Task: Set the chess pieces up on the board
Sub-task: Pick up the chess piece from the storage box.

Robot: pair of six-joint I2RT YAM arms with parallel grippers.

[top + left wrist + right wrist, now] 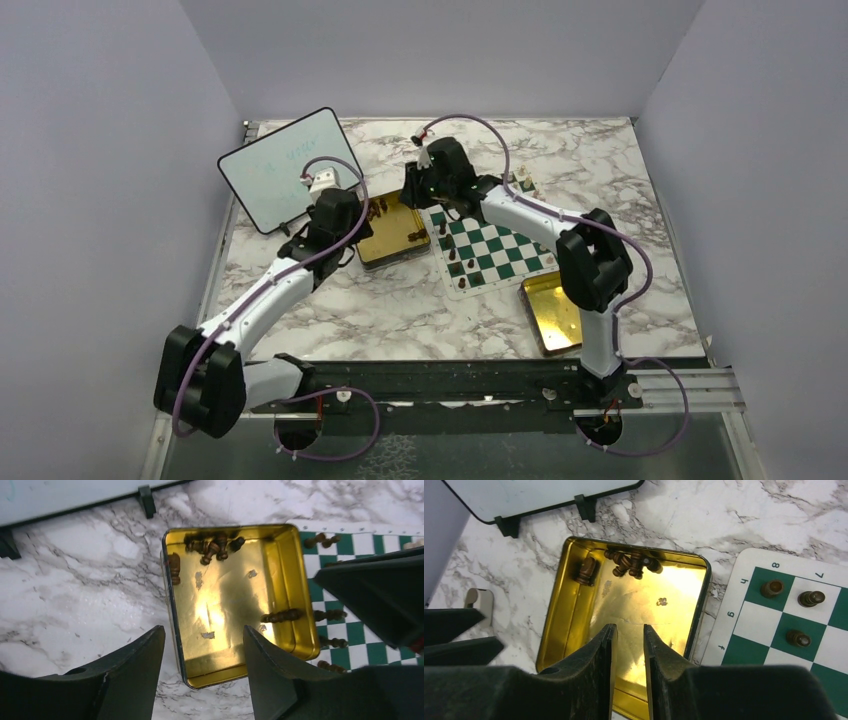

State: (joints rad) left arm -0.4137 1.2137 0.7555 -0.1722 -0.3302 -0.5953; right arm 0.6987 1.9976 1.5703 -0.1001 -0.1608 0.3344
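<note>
White with a black rim, the whiteboard (pixel 275 170) stands at the far left. Next to it, the left gripper (pixel 203 635) hovers over the left edge of the open gold tin (pixel 215 645), jaws wide and empty.

Most dark brown chess pieces (pixel 212 547) not yet placed lie heaped against the tin's far wall. 1 lies apart by the left wall and another near the right wall. They look light, rigid and smooth, and being round they are likely to roll or squirt out of a pinch. A grip across the narrow waist of a lone piece seems safer than digging into the heap.

The right gripper (pixel 628 630) hangs over the same tin, jaws narrow, with nothing visible between them. To its right lies the green-and-white board (pixel 774 625), with dark pieces upright along the side nearest the tin.

Only the overhead view shows a second gold tin (pixel 550 315) at the board's near corner. The wrist views separate individual pieces most clearly.
</note>
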